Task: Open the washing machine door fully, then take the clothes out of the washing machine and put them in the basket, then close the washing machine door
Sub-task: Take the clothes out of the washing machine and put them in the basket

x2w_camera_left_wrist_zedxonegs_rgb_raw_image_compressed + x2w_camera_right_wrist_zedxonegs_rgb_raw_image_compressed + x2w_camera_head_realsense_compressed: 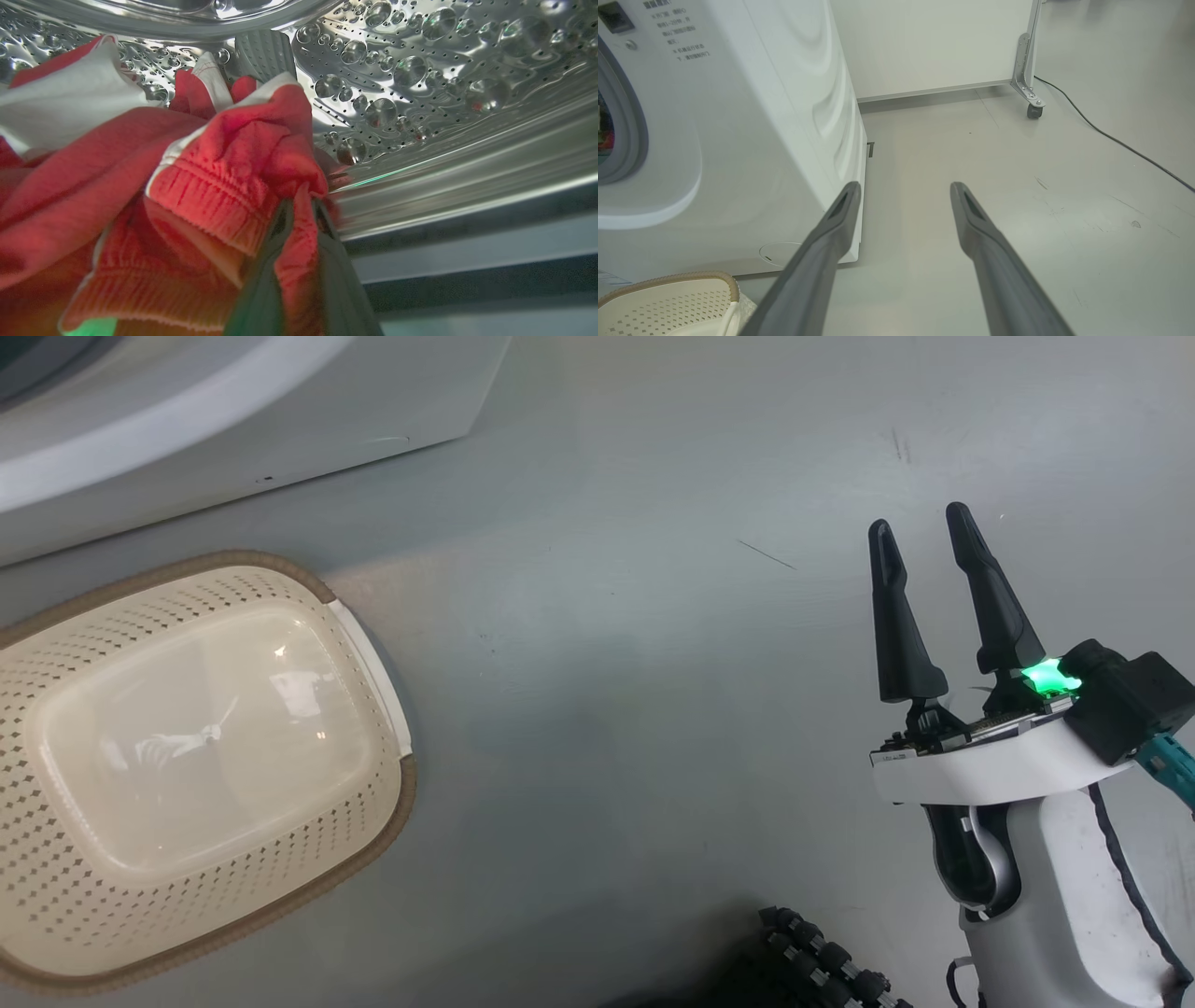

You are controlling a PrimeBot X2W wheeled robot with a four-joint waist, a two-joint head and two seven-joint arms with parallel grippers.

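**Claw state.** The left claw [301, 214] is clenched on a fold of the clothes [224, 154] inside the drum [420, 84] of the washing machine [752, 116]. A strip of red fabric runs up between its two fingers. The right claw [918, 520] is released and carries nothing. Its fingers are spread as it hangs above the floor [653, 709] in front of the washing machine, off its front corner.

**Location of load.** The clothes lie inside the washing machine, heaped on the lower wall of the drum close to the opening. The basket [56, 644] stands on the floor just in front of the washing machine. No garment lies in it.

**Handling properties (judged).** The load is soft, limp and light. It will drape and trail rather than lift as one body, and loose ends may snag on the drum lip.

**Grip point (judged).** Take hold at a thick part, such as the ribbed gathered band beside the left claw. A single thin layer may slip free. Draw the load outward and clear of the washing machine opening before lowering it toward the basket.
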